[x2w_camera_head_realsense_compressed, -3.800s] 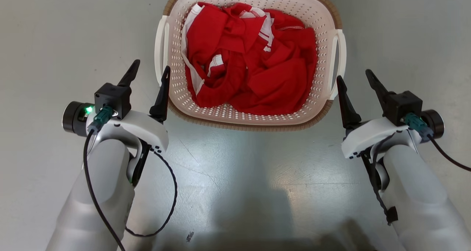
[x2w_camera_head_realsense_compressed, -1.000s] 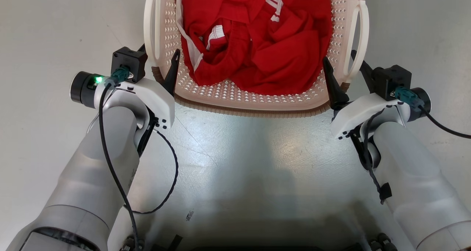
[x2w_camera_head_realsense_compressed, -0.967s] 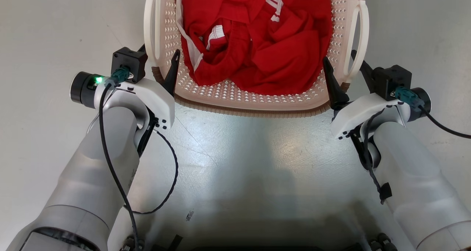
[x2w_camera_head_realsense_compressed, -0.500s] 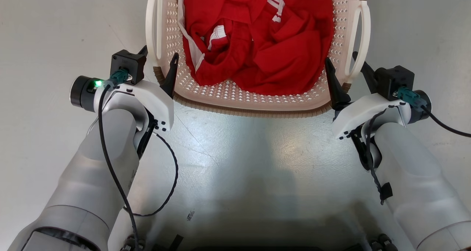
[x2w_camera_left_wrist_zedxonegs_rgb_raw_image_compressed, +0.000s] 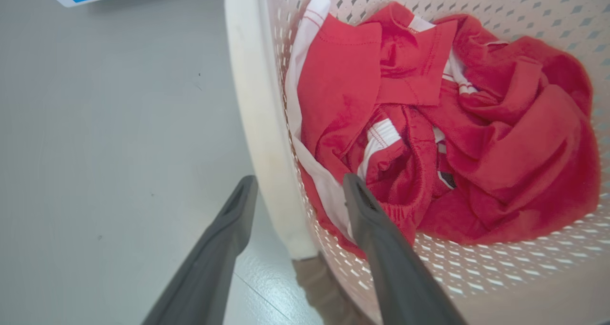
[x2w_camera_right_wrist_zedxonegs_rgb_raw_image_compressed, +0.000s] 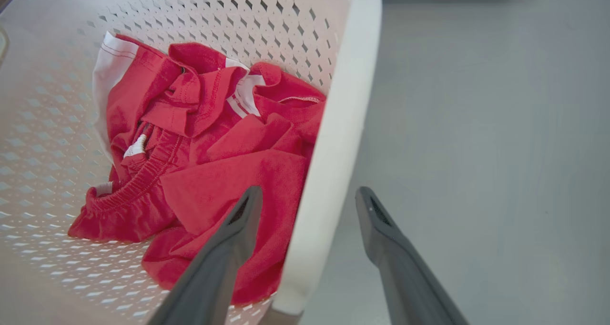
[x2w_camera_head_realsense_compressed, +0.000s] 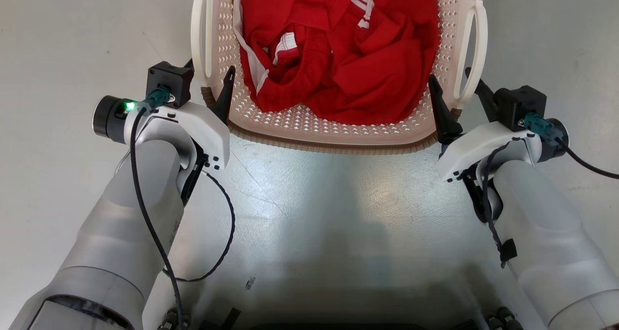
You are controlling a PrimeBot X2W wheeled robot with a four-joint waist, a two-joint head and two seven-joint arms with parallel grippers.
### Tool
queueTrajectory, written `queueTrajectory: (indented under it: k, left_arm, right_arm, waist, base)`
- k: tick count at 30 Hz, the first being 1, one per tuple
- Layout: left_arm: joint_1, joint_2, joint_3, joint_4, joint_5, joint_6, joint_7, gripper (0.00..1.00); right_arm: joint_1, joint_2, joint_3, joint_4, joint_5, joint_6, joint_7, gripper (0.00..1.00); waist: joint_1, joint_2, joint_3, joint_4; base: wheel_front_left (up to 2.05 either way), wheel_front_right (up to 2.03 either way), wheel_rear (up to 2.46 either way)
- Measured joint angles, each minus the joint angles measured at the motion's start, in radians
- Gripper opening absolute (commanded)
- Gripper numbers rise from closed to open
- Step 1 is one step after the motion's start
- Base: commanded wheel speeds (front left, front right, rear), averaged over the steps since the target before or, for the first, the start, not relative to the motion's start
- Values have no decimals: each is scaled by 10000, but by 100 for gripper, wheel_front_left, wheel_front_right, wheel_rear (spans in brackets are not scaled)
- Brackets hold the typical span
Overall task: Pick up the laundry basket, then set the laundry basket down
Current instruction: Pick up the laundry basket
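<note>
Left claw [x2w_camera_head_realsense_compressed: 210, 67] and right claw [x2w_camera_head_realsense_compressed: 449, 74] both stand open at a moderate spread and hold nothing. Each straddles one side of the laundry basket [x2w_camera_head_realsense_compressed: 333, 143] close to a near corner, with one finger inside the perforated wall and the other outside.

In the left wrist view, the left handle [x2w_camera_left_wrist_zedxonegs_rgb_raw_image_compressed: 259, 125] passes up between the fingers, nearer the outer one. In the right wrist view, the right handle [x2w_camera_right_wrist_zedxonegs_rgb_raw_image_compressed: 333, 163] does likewise. No finger is seen pressed onto either handle, though contact at the outer tips cannot be ruled out.

Location: the basket is directly ahead of the robot, over the grey floor [x2w_camera_head_realsense_compressed: 314, 214] and between the two arms. It is loaded with crumpled red clothes [x2w_camera_head_realsense_compressed: 348, 54]. Its base rests on the floor.

Assessed stage: both claws are placed for the grasp, and closure is not yet made.

Risks noted:
1. The inner fingers lie next to the clothes. Closing could trap cloth against the wall and give a soft hold that slips.
2. Both grips fall at the near end of the handles. On lifting, the far end would likely droop and the load slide away from the robot.
3. The thin loop handles and perforated plastic probably flex under a pinch. Unequal closure, or one arm rising ahead of the other, would tilt the basket or twist it out of one claw.
</note>
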Motion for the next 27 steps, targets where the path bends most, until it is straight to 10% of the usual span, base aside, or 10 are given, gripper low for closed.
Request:
queueTrajectory:
  k: [4, 5, 6, 7, 12, 27]
  left_arm:
    - [-4, -31, -69, 31, -29, 0, 0, 46]
    - [-8, -40, -71, 27, -44, 2, 0, 28]
    - [-8, -40, -71, 27, -44, 2, 0, 6]
    - [-12, -38, -67, 29, -75, 2, 2, 0]
    - [-60, -100, -92, 42, -100, 12, 2, 0]
    - [16, -345, -341, 259, -531, 15, 4, 0]
  right_arm:
    - [-78, 0, -15, 0, -2, 0, 0, 100]
    - [-105, 0, -17, -4, -2, 0, 0, 84]
    - [-105, 0, -17, -4, -2, 0, 0, 47]
    - [-118, -2, -21, -12, -4, 0, 0, 40]
    - [-116, 4, -12, 2, 52, -4, 12, 0]
    - [-132, -2, -326, 161, -161, -94, 10, 0]
  waist:
    - [0, 0, -1, -12]
    - [0, 0, -1, -15]
    - [0, 0, -1, -15]
    - [0, 0, 0, -15]
    - [0, 0, 6, -17]
    - [0, 0, -248, 99]
  base:
    - [0, 0, 0]
    - [0, 0, 0]
    - [0, 0, 0]
    - [0, 0, 0]
    - [0, 0, 0]
    - [0, 0, 0]
